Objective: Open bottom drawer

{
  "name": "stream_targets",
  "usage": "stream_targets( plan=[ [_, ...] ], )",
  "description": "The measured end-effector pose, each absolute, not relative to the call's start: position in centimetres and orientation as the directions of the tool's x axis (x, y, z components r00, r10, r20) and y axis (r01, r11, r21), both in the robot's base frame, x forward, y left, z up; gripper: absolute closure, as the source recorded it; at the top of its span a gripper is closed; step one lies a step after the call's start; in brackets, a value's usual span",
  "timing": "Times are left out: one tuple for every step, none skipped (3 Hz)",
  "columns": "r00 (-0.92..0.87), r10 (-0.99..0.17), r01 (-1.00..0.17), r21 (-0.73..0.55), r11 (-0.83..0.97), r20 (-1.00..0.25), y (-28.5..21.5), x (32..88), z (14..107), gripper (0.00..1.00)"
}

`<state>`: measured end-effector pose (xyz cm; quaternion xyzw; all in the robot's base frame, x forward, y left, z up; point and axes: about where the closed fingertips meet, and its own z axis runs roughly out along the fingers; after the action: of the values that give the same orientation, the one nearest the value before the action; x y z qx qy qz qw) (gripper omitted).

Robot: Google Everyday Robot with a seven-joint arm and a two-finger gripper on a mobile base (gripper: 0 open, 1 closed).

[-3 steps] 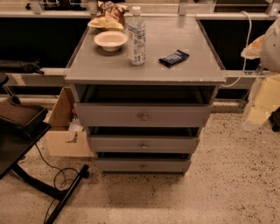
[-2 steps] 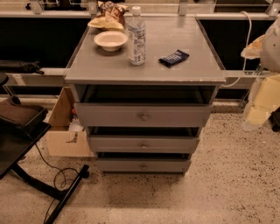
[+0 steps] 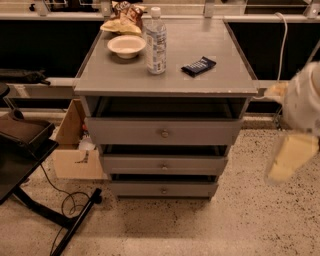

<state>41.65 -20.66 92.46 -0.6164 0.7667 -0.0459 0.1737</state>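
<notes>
The bottom drawer (image 3: 162, 189) is the lowest and shortest grey front of three in the grey cabinet, with a small round metal knob (image 3: 163, 190) at its centre. A dark gap shows above its front. The mid drawer (image 3: 163, 164) and the tall top drawer (image 3: 163, 132) sit above it. My gripper (image 3: 291, 159) is a blurred white and yellowish shape at the right edge of the camera view. It hangs in the air to the right of the cabinet, at about the height of the mid drawer, and touches nothing.
The cabinet top (image 3: 210, 82) carries a white bowl (image 3: 126, 46), a water bottle (image 3: 156, 41), a dark snack bar (image 3: 198, 65) and a chip bag (image 3: 123, 15). A cardboard box (image 3: 75, 145) and a black stand with cables (image 3: 30, 170) are at the left. The floor is speckled.
My gripper has moved downward at the right edge, from the height of the cabinet top to the height of the drawers. The drawers look unchanged.
</notes>
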Motion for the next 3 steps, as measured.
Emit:
stream_targets(
  plan=[
    [-0.155, -0.971, -0.927, -0.313, 0.207, -0.183, -20.4, 40.3, 86.6, 0.00],
    [-0.136, -0.982, -0.944, -0.282, 0.169, -0.134, -20.5, 40.4, 76.9, 0.00],
    [-0.126, -0.989, -0.967, -0.214, 0.140, -0.075, -21.7, 40.1, 65.1, 0.00]
  ],
)
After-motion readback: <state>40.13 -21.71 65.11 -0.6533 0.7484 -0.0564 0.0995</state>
